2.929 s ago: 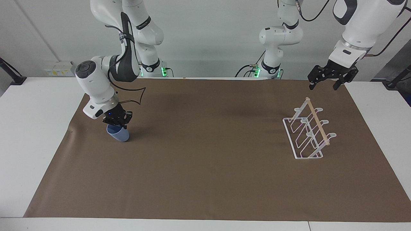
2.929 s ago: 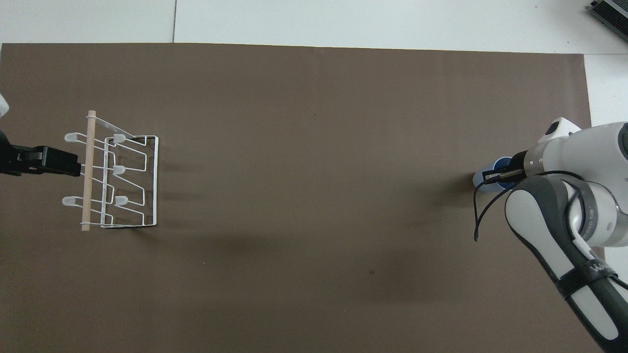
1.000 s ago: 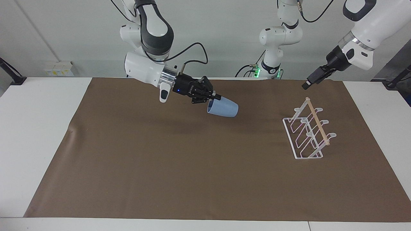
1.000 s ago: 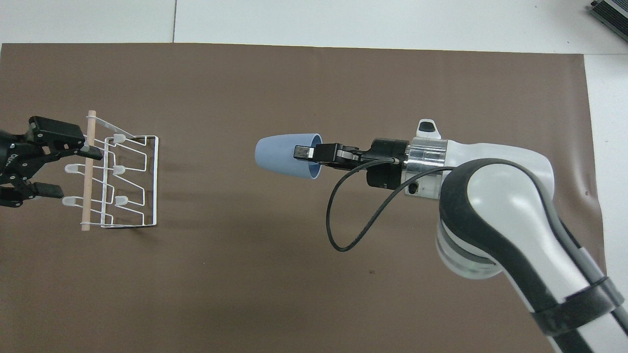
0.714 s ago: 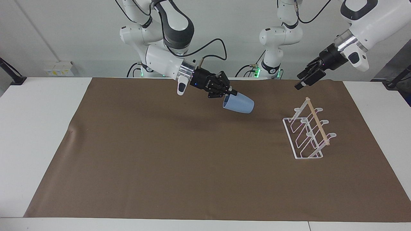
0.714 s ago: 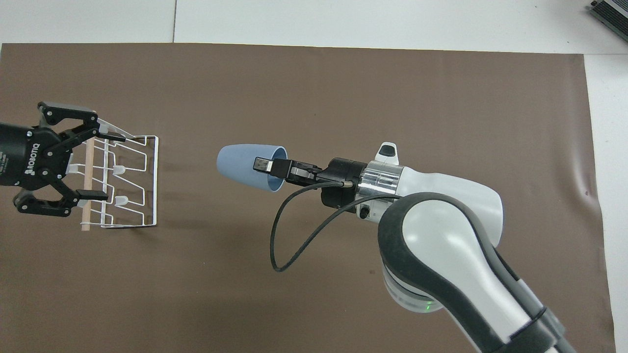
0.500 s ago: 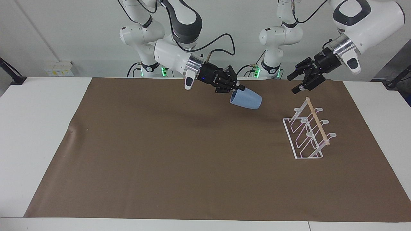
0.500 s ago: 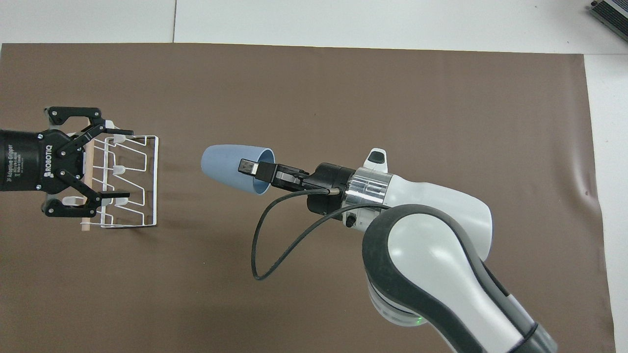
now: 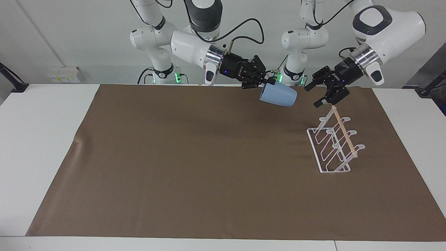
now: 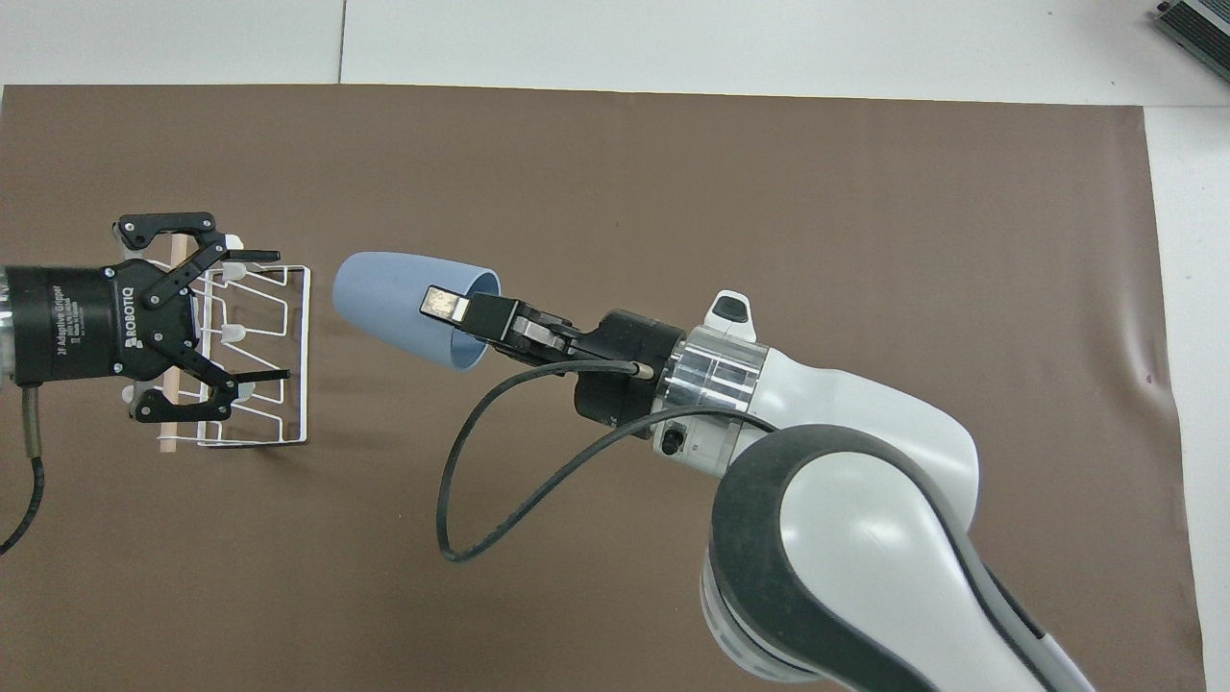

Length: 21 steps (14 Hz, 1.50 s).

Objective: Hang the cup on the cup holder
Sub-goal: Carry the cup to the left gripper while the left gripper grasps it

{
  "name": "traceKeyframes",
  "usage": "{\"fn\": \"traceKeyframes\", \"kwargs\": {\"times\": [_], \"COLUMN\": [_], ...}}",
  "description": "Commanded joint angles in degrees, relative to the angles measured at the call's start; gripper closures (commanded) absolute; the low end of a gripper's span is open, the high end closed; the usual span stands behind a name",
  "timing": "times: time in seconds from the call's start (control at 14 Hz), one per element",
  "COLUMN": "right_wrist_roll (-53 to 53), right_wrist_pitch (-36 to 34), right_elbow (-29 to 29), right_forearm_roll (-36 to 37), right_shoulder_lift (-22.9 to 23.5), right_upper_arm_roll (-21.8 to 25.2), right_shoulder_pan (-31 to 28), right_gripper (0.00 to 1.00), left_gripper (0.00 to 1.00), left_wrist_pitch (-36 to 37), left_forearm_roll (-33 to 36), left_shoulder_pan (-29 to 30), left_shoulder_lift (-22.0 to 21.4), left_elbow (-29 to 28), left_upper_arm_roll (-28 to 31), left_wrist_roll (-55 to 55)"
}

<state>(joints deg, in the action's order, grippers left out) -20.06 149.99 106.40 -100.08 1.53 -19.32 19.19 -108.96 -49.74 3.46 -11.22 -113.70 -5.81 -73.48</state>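
The light-blue cup (image 9: 278,96) is held up in the air on its side, its closed end pointing at the cup holder. My right gripper (image 9: 267,82) is shut on the cup's rim, one finger inside the mouth, as the overhead view (image 10: 448,306) shows; there the cup (image 10: 389,296) is over the mat just beside the holder. The white wire cup holder (image 9: 333,148) with its wooden dowel (image 9: 345,134) stands toward the left arm's end of the table, with bare prongs. My left gripper (image 9: 311,96) is open and hovers over the cup holder (image 10: 307,356), its fingers pointing at the cup.
A brown mat (image 9: 195,164) covers most of the white table (image 9: 41,139). A black cable (image 10: 480,481) loops down from my right wrist. The right arm's big white elbow (image 10: 865,567) fills the overhead view's lower corner.
My right gripper lifted the cup off the mat at the right arm's end and carried it across to the cup holder. My left gripper swung in over the holder with its fingers open.
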Motion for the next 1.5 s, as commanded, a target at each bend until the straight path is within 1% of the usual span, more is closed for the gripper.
{"fn": "traceKeyframes", "kwargs": {"times": [0.0, 0.14, 0.29, 0.5, 0.57, 0.93, 1.14, 1.21, 1.29, 1.36, 1.43], "right_wrist_roll": [1.5, 1.8, 1.8, 1.8, 1.8, 2.0, 2.0, 2.1, 2.2, 2.2, 2.2], "right_wrist_pitch": [1.4, 1.2, 1.3, 1.3, 1.3, 1.3, 1.3, 1.3, 1.3, 1.3, 1.3], "right_elbow": [-0.3, -0.3, -0.2, 0.2, 0.3, 0.8, 0.8, 0.8, 0.8, 0.8, 0.8], "right_forearm_roll": [-1.4, -0.7, -0.6, -0.1, 0.0, 1.6, 1.9, 1.9, 1.9, 1.9, 1.9], "right_shoulder_lift": [-0.8, -0.8, -0.8, -1.0, -1.2, -1.3, -1.3, -1.3, -1.3, -1.3, -1.3], "right_upper_arm_roll": [-0.5, -0.5, -0.5, -0.5, -0.5, -0.5, -0.5, -0.5, -0.5, -0.5, -0.5], "right_shoulder_pan": [-0.2, -0.2, -0.2, -0.2, -0.2, -0.2, -0.2, -0.2, -0.2, -0.2, -0.2], "right_gripper": [1.00, 1.00, 1.00, 1.00, 1.00, 1.00, 1.00, 1.00, 1.00, 1.00, 1.00], "left_gripper": [0.00, 0.00, 0.00, 0.00, 0.00, 0.00, 0.00, 0.09, 0.41, 0.98, 1.00], "left_wrist_pitch": [-2.8, -1.6, -1.8, -3.0, -4.1, -7.6, -7.5, -7.6, -7.2, -6.9, -6.9], "left_forearm_roll": [-3.2, -3.6, -3.7, -3.6, -3.5, -3.3, -3.3, -3.3, -3.3, -3.2, -3.0], "left_shoulder_pan": [-1.4, -1.4, -2.6, -5.7, -7.0, -9.3, -9.3, -9.3, -9.3, -9.3, -9.3], "left_shoulder_lift": [1.8, 3.1, 3.1, 3.0, 3.0, 3.0, 3.0, 3.0, 2.9, 2.7, 2.6], "left_elbow": [3.2, 5.9, 5.7, 5.5, 5.1, 4.7, 4.7, 4.6, 4.6, 4.2, 3.9], "left_upper_arm_roll": [0.0, -0.1, -0.6, -0.6, -0.6, -0.8, -0.8, -0.8, -0.8, -0.8, -0.8], "left_wrist_roll": [-0.4, -0.6, -0.2, 5.3, 5.5, 5.6, 5.6, 5.5, 5.5, 5.7, 7.2]}}
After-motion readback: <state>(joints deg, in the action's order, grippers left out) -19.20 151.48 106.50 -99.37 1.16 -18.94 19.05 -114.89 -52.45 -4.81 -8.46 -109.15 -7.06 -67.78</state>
